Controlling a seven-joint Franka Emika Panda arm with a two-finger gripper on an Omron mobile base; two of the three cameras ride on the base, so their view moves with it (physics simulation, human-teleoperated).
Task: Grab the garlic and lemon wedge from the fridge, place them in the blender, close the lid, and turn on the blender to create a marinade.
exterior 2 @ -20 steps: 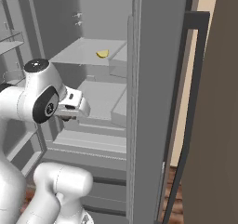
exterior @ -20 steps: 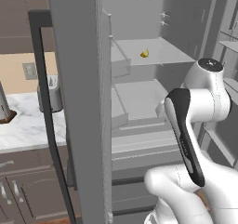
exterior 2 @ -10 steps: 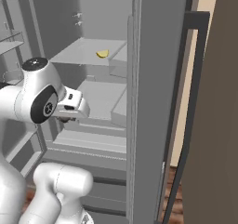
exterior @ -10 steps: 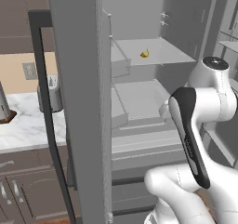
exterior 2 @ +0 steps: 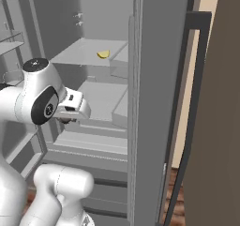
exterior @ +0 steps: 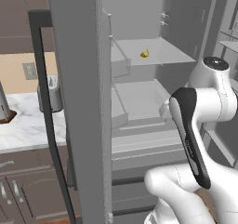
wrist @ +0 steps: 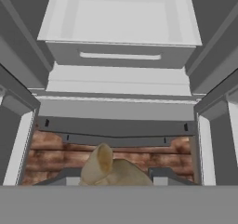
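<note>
Tan-brown and roundish, the garlic point(wrist: 109, 169) sits clamped between the tips of the gripper point(wrist: 114, 179), ready for the blender, while the tiny bright yellow lemon wedge point(exterior: 145, 54) waits on an upper shelf of the open tall grey fridge point(exterior: 153, 93).

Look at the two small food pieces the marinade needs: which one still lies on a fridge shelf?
The lemon wedge, bright yellow, lies on the upper shelf. The tan garlic sits between the gripper fingertips instead.
</note>
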